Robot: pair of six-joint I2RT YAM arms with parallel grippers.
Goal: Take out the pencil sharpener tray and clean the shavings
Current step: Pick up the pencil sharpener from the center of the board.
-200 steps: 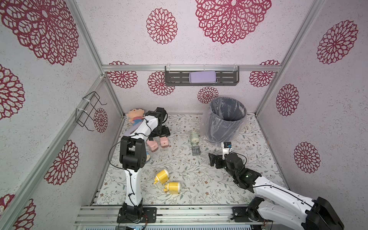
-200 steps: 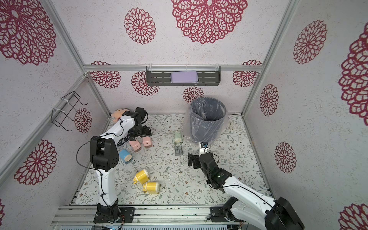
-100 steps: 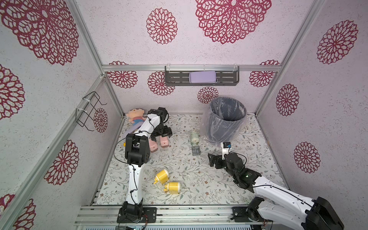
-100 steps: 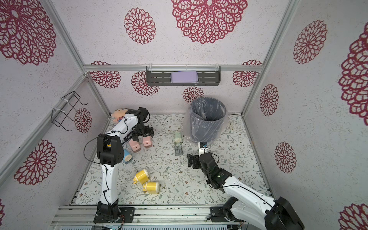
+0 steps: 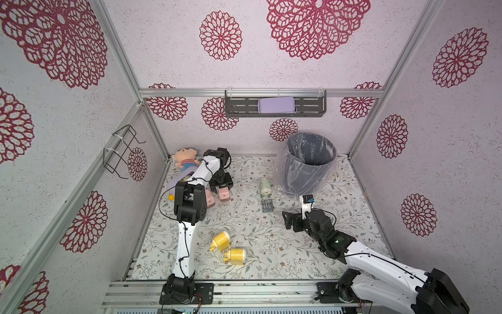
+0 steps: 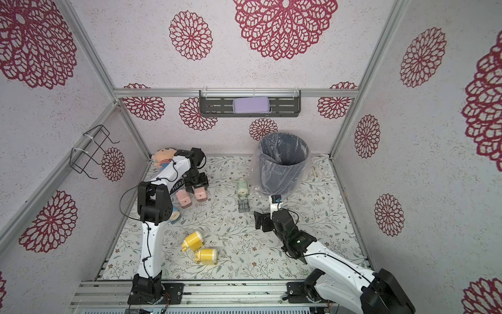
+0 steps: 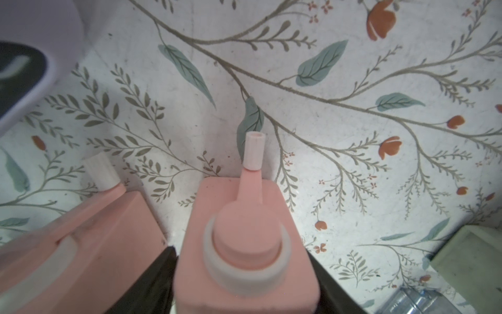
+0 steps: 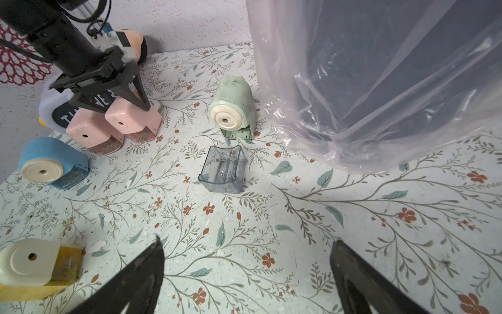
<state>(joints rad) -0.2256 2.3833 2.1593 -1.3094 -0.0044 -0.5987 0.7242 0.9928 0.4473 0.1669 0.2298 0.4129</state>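
Two pink pencil sharpeners stand side by side at the back left. My left gripper (image 5: pixel 221 187) is closing on the right-hand pink sharpener (image 7: pixel 244 244), one black finger (image 7: pixel 152 282) on each side. In the right wrist view that sharpener (image 8: pixel 133 119) has a clear tray (image 8: pixel 140 135) at its base with reddish shavings inside. The second pink sharpener (image 8: pixel 89 130) stands just left of it. My right gripper (image 8: pixel 247 242) hangs open over the mat with nothing between its fingers. Just ahead of it an empty clear tray (image 8: pixel 222 170) lies in front of a green sharpener (image 8: pixel 233 108).
A grey bin (image 5: pixel 309 165) lined with a plastic bag stands at the back right. Two yellow sharpeners (image 5: pixel 221 240) lie near the front. A blue sharpener (image 8: pixel 53 163) sits by the left arm, and a plush doll (image 5: pixel 184 159) lies in the back left corner.
My left gripper has come down over the right-hand pink sharpener and is closing on it, and its elbow has swung right. The right arm has not moved.
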